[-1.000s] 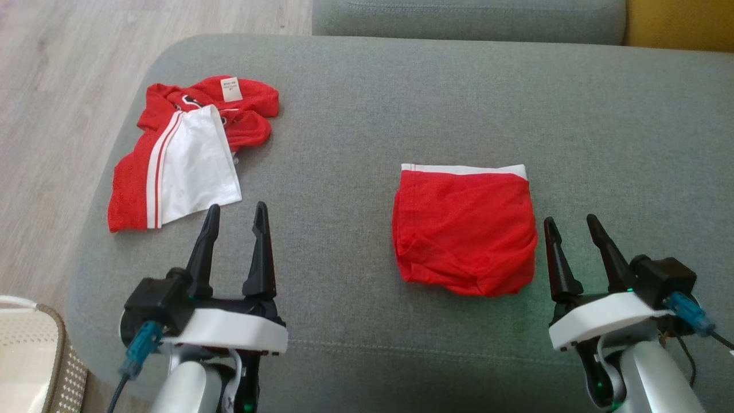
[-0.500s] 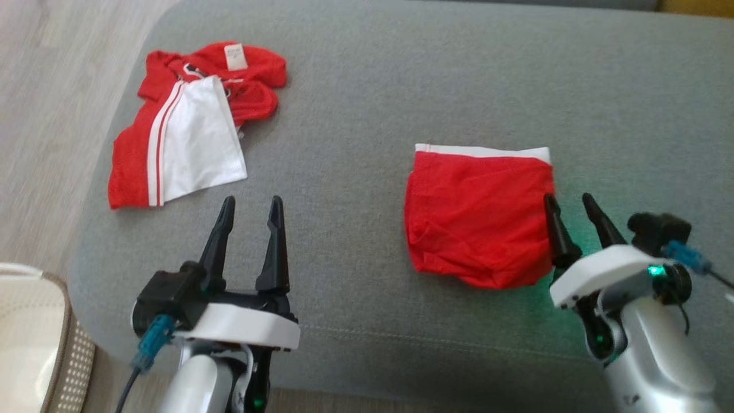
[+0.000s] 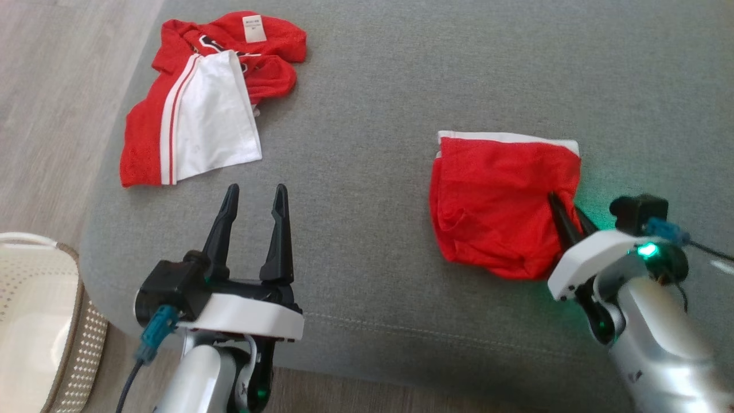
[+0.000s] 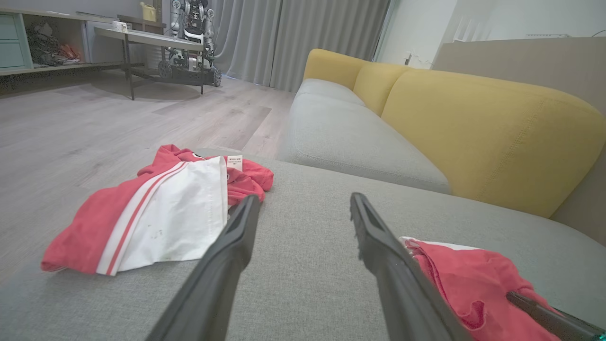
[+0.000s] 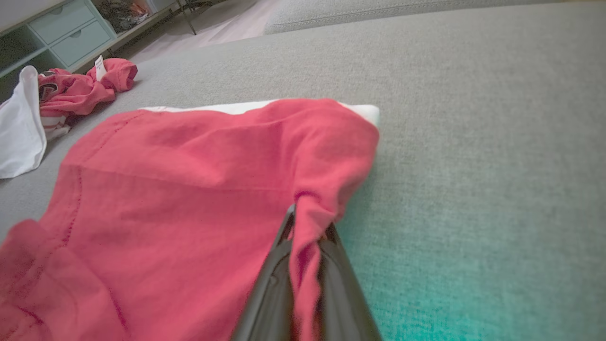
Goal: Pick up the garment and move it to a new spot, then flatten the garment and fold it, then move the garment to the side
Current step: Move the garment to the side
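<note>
The folded red garment (image 3: 499,212) lies on the right part of the grey sofa seat (image 3: 367,115), with a white band along its far edge. The right hand (image 3: 565,205) is closed on a pinch of cloth at the garment's right edge, and the rest lies on the cushion. Folding looks done, so what is left is probably moving it aside. The left hand (image 3: 256,189) hovers open and empty, near a crumpled red-and-white garment (image 3: 200,115).

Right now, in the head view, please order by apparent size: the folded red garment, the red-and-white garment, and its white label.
1. red-and-white garment and folded red garment: nearly alike, I would not rank them.
2. white label: clearly smallest.
</note>
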`<state>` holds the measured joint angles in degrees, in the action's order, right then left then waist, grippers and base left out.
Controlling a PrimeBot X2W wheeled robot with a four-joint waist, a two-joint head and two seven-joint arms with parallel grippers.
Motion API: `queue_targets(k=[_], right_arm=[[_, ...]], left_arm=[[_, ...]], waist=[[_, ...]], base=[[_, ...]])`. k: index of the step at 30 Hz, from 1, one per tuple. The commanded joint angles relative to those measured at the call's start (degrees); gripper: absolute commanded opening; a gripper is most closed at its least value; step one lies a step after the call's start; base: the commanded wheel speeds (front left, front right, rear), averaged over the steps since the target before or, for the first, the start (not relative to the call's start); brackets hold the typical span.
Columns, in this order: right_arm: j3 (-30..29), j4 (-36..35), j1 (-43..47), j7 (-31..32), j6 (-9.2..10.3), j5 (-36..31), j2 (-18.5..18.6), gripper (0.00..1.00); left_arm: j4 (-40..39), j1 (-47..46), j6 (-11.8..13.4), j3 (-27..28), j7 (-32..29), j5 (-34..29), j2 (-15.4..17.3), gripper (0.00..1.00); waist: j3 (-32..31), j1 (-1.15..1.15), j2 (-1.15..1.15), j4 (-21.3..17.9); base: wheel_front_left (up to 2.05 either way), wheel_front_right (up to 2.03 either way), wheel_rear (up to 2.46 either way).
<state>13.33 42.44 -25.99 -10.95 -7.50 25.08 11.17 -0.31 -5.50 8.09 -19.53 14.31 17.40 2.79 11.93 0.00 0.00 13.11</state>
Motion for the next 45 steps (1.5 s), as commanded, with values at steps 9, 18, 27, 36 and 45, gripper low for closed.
queue_targets(k=[9,18,27,36,45], right_arm=[[8.4,-1.4,-10.0,-1.2,0.01,-3.3,6.4,0.00],[14.0,0.5,-23.7,1.1,0.01,0.7,17.4,0.00],[16.5,4.9,-31.5,0.1,0.01,4.4,24.5,0.00],[19.8,5.9,-35.0,-2.4,0.01,2.7,28.1,0.00],[19.6,6.4,-34.9,-3.8,0.01,3.6,27.9,0.82]], left_arm=[[-2.4,-4.4,0.1,1.4,0.7,-0.5,0.1,1.00],[-3.6,-11.2,-1.1,-0.4,0.7,-1.8,0.1,1.00],[-3.8,-17.4,-2.5,-1.4,0.7,-4.0,0.1,1.00],[-4.2,-20.1,-3.0,-1.6,0.7,-4.4,0.1,1.00],[-4.1,-19.6,-2.7,-1.9,0.7,-3.6,0.1,1.00]], waist=[[2.7,0.00,0.00,-4.1],[10.7,0.00,0.00,-9.8],[16.4,0.00,0.00,-14.0],[18.8,0.00,0.00,-15.4],[18.9,0.00,0.00,-14.7]], base=[[0.00,0.00,0.00],[0.00,0.00,0.00],[0.00,0.00,0.00],[0.00,0.00,0.00],[0.00,0.00,0.00]])
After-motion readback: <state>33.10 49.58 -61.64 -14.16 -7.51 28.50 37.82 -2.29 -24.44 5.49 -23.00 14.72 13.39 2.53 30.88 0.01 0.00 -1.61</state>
